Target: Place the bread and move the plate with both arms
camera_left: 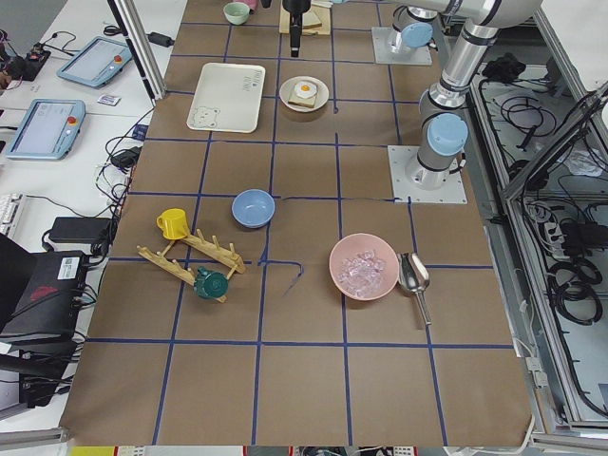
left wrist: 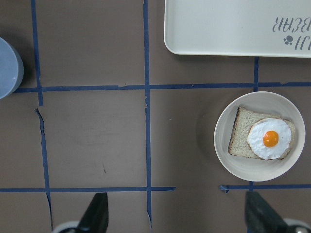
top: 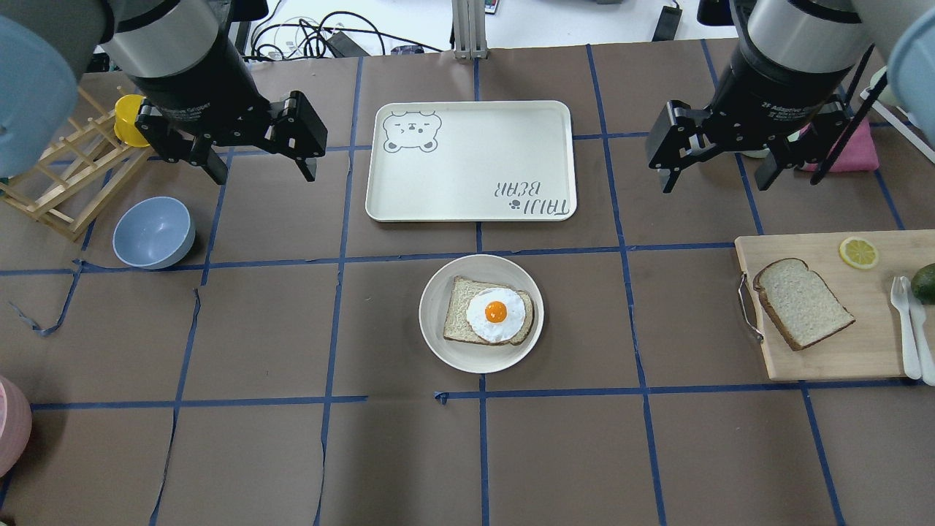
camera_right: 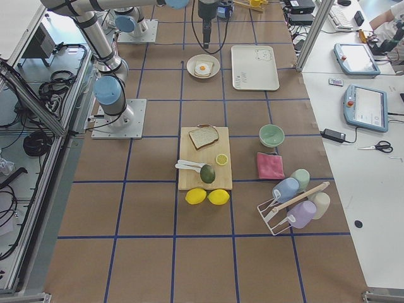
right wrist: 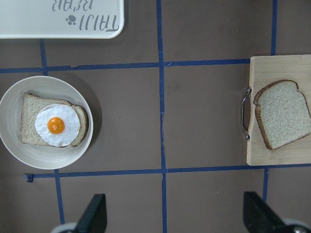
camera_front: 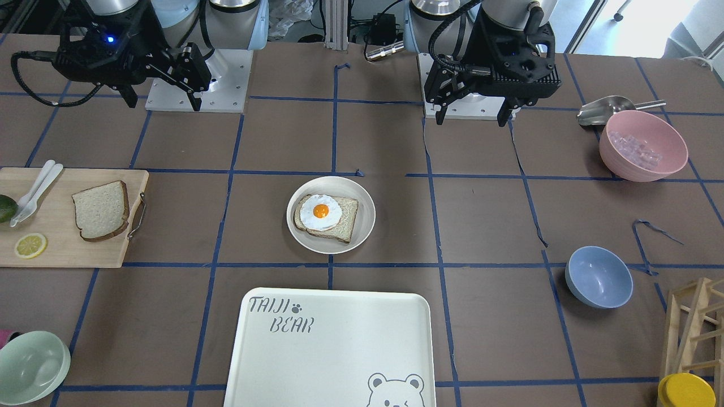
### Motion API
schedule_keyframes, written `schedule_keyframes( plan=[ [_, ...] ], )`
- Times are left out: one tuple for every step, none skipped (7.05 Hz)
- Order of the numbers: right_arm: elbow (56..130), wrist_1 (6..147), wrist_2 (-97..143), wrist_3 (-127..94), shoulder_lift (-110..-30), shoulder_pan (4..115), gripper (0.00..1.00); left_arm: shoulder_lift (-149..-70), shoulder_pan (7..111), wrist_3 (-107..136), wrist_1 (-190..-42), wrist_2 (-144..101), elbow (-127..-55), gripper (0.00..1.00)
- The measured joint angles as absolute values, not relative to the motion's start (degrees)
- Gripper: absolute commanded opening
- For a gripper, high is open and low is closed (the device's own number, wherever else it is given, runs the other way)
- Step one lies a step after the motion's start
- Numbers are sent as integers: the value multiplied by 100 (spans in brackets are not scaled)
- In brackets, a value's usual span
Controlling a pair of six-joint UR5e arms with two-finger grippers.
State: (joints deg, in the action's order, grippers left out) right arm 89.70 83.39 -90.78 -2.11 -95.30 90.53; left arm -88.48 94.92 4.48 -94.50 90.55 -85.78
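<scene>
The plain bread (top: 803,303) lies flat on a wooden cutting board (top: 840,351) at the table's right; it also shows in the front view (camera_front: 102,210) and the right wrist view (right wrist: 284,114). The round cream plate (top: 438,351) sits mid-table (camera_front: 366,217) and holds a bread slice topped with a fried egg (top: 495,314). My left gripper (top: 264,174) hangs open and empty high above the table, left of the plate. My right gripper (top: 714,184) hangs open and empty, between the plate and the board.
The white TAIJI BEAR tray (top: 467,161) lies just beyond the plate. A blue bowl (top: 153,232) and a wooden rack (top: 58,190) are at the left. A lemon slice (top: 858,253), white cutlery (top: 909,329) and an avocado (top: 926,281) share the board.
</scene>
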Motion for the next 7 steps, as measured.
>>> schedule_keyframes(
  plan=[
    [8972,8335,-9086,-211,-9531,9053,100,-8845,9492,448,-9454,9058,-8578,100],
    [8976,8333,-9097,-211,-9523,9053,100,-8843,9493,448,-9456,9060,-8581,100],
    [8979,8330,-9108,-211,-9510,9053,100,-8847,9498,448,-9452,9057,-8584,100],
    [8981,8319,-9120,-209,-9507,9053,100,-8849,9498,448,-9447,9054,-8585,100],
    [8982,8303,-9135,-205,-9508,9053,100,-8846,9490,448,-9445,9057,-8587,100],
    [8982,8299,-9139,-203,-9507,9053,100,-8841,9481,448,-9442,9060,-8587,100],
    [8982,8297,-9142,-200,-9506,9053,100,-8839,9478,450,-9440,9061,-8587,100]
  ],
)
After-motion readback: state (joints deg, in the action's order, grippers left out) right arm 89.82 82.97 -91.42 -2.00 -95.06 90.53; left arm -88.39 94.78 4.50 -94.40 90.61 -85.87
